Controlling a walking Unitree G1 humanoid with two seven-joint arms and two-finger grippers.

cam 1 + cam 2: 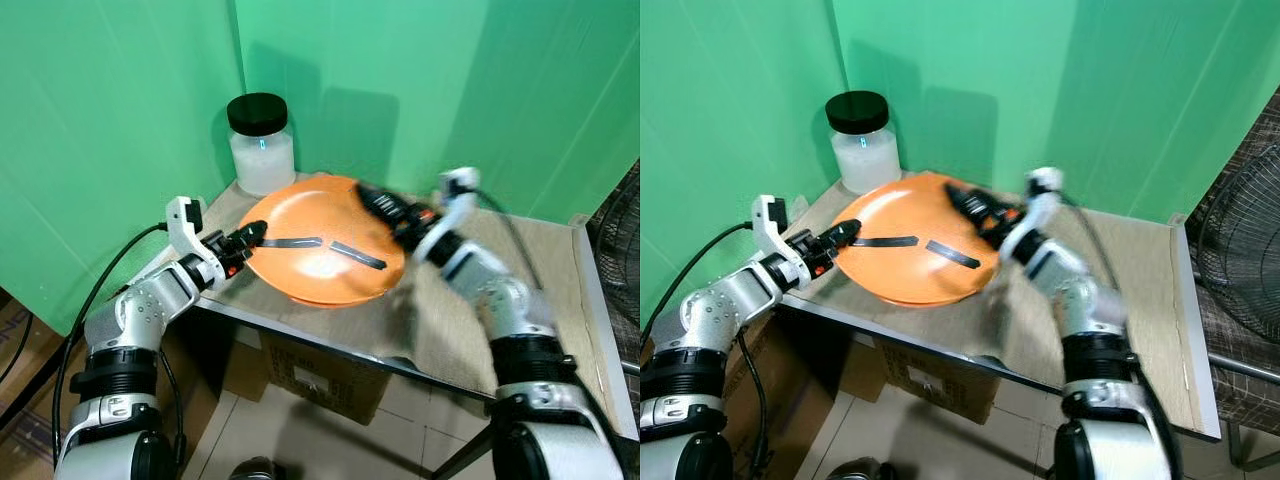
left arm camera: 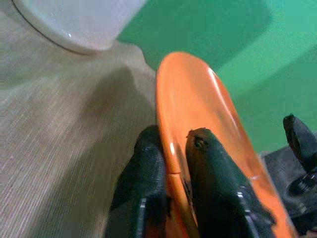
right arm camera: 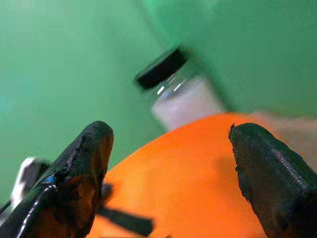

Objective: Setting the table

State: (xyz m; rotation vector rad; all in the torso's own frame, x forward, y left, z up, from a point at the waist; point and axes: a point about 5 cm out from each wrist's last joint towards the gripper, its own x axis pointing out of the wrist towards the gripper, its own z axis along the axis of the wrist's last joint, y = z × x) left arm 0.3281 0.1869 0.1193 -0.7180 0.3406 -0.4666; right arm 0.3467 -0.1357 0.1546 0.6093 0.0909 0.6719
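The left gripper (image 1: 252, 236) has its two black fingers (image 2: 148, 163) pinched tight on the rim of the orange plate (image 1: 320, 250), one finger on each side of the edge. The right gripper (image 1: 375, 205) has its fingers (image 3: 84, 158) spread wide, and the plate sits just under and between them at its far side. The plate is tilted over the tan surface (image 1: 530, 300). Past the fingers stands a jar (image 1: 262, 143) with a black lid, near the green wall (image 1: 100, 120).

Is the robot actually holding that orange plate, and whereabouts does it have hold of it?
Yes. The left claw pinches the orange plate by its rim on the robot's left side. The right claw is open over the plate's other side, gripping nothing.
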